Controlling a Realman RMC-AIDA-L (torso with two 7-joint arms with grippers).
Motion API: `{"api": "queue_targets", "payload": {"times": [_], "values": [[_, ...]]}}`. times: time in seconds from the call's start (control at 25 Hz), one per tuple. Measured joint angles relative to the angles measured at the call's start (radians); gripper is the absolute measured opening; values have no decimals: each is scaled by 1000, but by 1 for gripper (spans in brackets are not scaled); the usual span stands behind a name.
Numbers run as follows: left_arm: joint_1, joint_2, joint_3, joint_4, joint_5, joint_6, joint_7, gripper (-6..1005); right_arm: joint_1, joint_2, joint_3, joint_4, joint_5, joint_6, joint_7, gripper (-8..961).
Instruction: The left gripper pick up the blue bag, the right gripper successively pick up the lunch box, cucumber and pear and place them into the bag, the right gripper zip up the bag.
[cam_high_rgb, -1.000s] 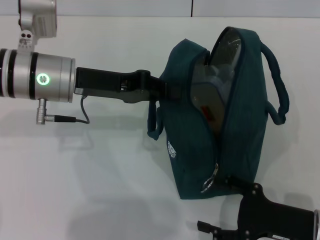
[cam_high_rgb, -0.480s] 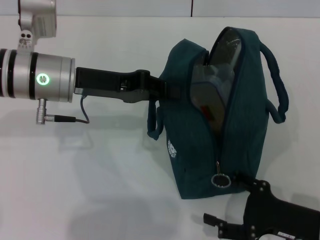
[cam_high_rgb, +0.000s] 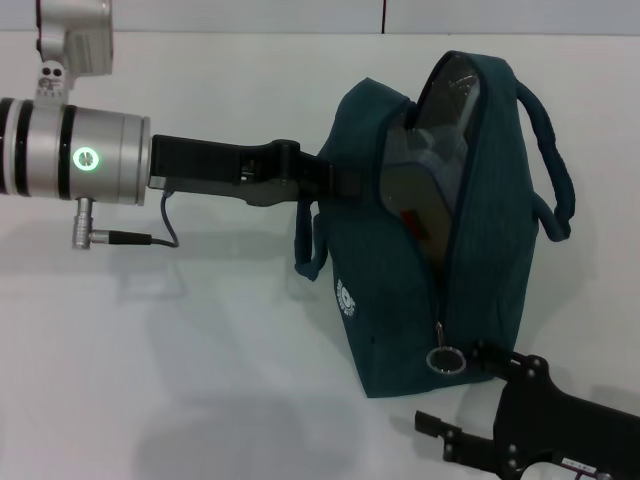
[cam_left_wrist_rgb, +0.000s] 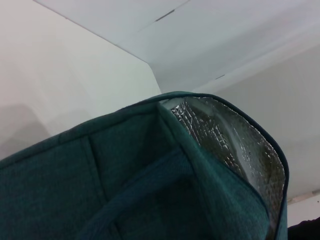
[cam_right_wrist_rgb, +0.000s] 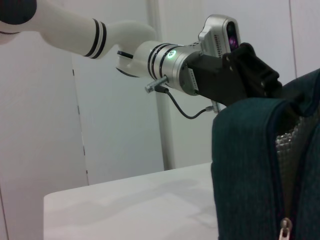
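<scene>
The left gripper is clamping the dark teal fabric blue bag upright on the white table — its ring zipper pull hanging low, just beside the right gripper, whose jaws are gaping empty — nearer arm, zip running upward.

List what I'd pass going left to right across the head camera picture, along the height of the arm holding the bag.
Silver cylinder with its green light → left pincer, pressed to the bag's side → blue bag → lunch box inside the opening → far handle.
</scene>
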Motion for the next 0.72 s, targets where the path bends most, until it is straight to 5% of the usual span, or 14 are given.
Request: {"api": "queue_targets", "payload": {"times": [0.28, 0.72], "values": [[2, -1, 2, 0, 0, 1, 1, 44, 0, 2, -1, 0, 7, 0, -1, 654], [4, -2, 4, 0, 0, 3, 1, 40, 0, 2, 1, 10, 15, 1, 2, 204]]}}
